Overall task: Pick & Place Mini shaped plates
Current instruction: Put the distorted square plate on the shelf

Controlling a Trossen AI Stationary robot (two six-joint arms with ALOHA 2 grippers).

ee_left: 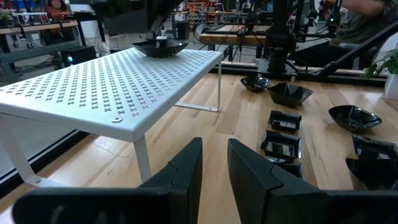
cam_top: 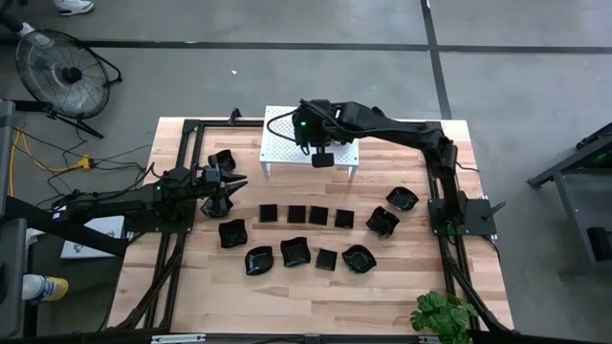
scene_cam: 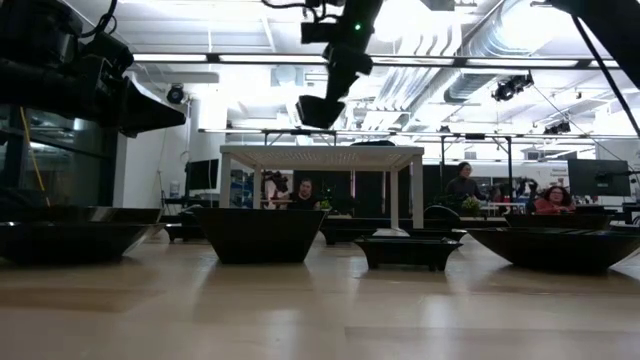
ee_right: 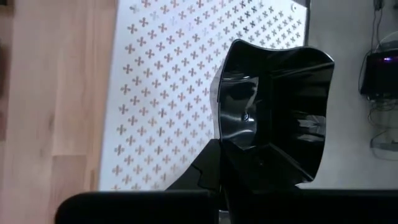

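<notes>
From above, the right gripper (cam_top: pixel 323 156) hangs over the white perforated stand (cam_top: pixel 282 148), clamped on a glossy black mini plate (cam_top: pixel 323 160). The left gripper (cam_top: pixel 232 183) sits at the table's left, near a plate (cam_top: pixel 222 161) by the frame. The other mini shaped plates (cam_top: pixel 308 235) lie spread across the wooden table (cam_top: pixel 411 268) in front of the stand: flat squares in a row, wavy-rimmed ones around them.

At table height, the right gripper (scene_cam: pixel 322 108) hovers above the stand (scene_cam: pixel 320 156) (close to its top), while black dishes (scene_cam: pixel 262 234) line the foreground.

The left wrist view shows that arm's fingers (ee_left: pixel 180 177) a narrow gap apart with nothing between them, pointing past the stand's corner (ee_left: pixel 112 87); a dish (ee_left: pixel 159 47) is held over the stand's far end.

The right wrist view shows the held plate (ee_right: pixel 273 112), pinched by its rim, over the perforated surface (ee_right: pixel 168 81).
</notes>
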